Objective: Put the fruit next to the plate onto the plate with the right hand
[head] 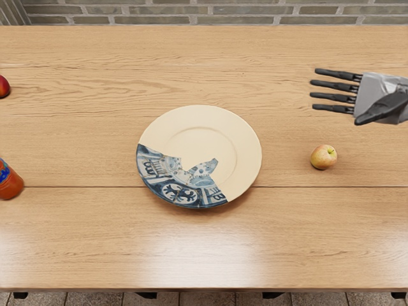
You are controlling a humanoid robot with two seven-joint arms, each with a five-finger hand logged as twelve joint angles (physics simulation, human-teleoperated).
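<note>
The right hand came in from the picture's right edge and hung over the far right part of the tabletop. Its fingers were stretched out straight and slightly apart, pointing toward the left, and they held nothing. The left arm was out of view.

The apple sat on the tabletop to the right of the plate, near its rim but clearly apart from it. From the fingertips it lay toward the near edge of the tabletop, almost directly below them in the head view. It was roundish with its stem end up, so it offered no long axis to line up with. The right hand was plainly the one placed to take it.

The plate, cream with a blue-patterned segment at its near left, lay in the middle and carried nothing. Judging from this, the reach had not yet closed on the fruit, and the hand would need to drop and come nearer before grasping.

At the left edge, well away, a red fruit and an orange-red container showed only in part.
</note>
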